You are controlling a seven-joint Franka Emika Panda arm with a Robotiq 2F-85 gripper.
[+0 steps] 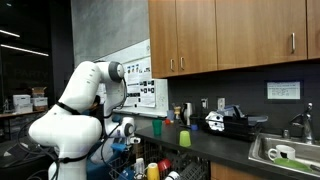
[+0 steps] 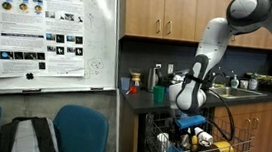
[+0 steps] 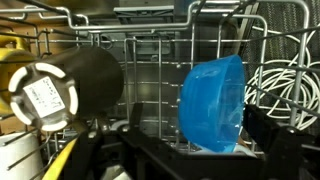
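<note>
Clearly, a translucent blue plastic bowl sits in the wire rack.

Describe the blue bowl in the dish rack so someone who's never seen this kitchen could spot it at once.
Under the wooden cabinets, a wire rack stands pulled out in front of the counter. In it, the blue bowl sits between the tines, beside a dark cup. It alone is translucent blue.

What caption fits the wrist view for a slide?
Open gripper facing wire rack holding blue bowl and dark mug.
</note>
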